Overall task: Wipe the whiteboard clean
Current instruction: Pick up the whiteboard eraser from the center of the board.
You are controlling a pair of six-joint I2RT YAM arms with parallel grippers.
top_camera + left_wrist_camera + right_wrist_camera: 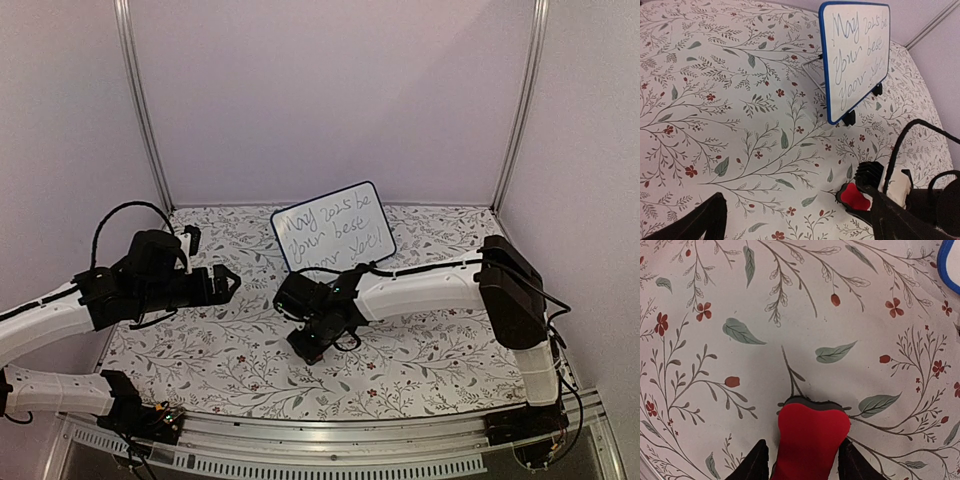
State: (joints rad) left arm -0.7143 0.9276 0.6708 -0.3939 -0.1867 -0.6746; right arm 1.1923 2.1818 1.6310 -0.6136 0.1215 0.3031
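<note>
The whiteboard point(333, 226) stands tilted on two black feet at the back of the table, blue-framed and covered in handwriting; it also shows in the left wrist view point(857, 55), and one corner point(950, 265) in the right wrist view. The red eraser point(812, 435) with its dark felt base lies on the cloth in front of the board. My right gripper point(807, 460) is part open around it, a finger on each side. From the left wrist view the eraser point(855, 196) sits under the right gripper point(867, 182). My left gripper point(225, 283) hovers open to the left, holding nothing.
A floral-patterned cloth point(420, 350) covers the table. White walls and metal corner posts point(145, 110) enclose the back and sides. The right arm's cable point(900, 145) loops near the eraser.
</note>
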